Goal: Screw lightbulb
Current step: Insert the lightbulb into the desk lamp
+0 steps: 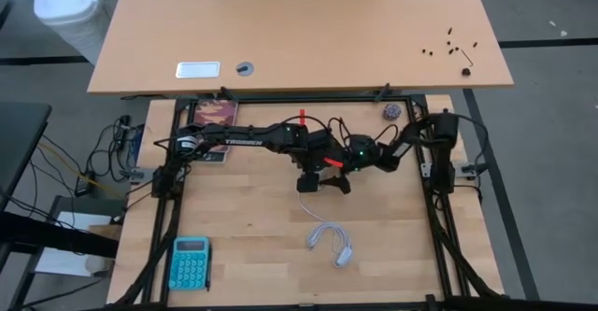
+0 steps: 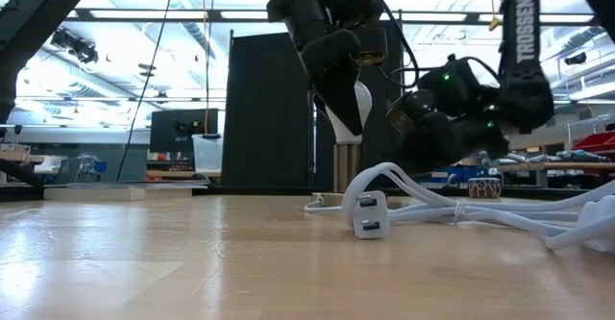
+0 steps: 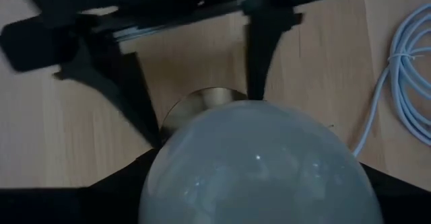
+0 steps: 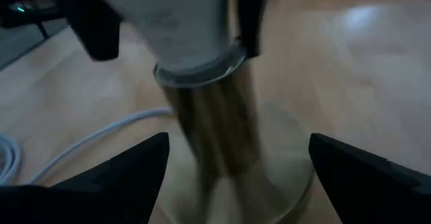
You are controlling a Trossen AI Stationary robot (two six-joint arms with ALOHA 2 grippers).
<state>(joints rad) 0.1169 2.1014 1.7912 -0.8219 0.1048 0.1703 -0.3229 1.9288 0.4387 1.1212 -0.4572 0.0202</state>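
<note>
The white lightbulb (image 4: 182, 22) stands upright on a brass socket (image 4: 215, 130), with its neck at the socket's top rim. The socket's round foot rests on the table near the middle. My left gripper (image 3: 256, 207) is shut on the lightbulb (image 2: 360, 104) from above. My right gripper (image 4: 239, 146) is open and low over the table. Its fingers stand on either side of the socket's column, with a gap to each. In the left wrist view the lightbulb (image 3: 256, 163) hides most of the socket (image 3: 195, 106). My left gripper pinches the lightbulb's glass body (image 4: 151, 29) between its two fingers (image 4: 94, 29). The fingers come from above, slanting down. The lightbulb stands upright with its neck (image 4: 195, 66) in the socket's top.
The socket's white cord with its plug (image 1: 329, 241) lies in loops on the table toward the near edge, also low in the low view (image 2: 370, 216). A teal calculator (image 1: 190, 262) lies at the near left. A small purplish ball (image 1: 391, 111) lies at the far right.
</note>
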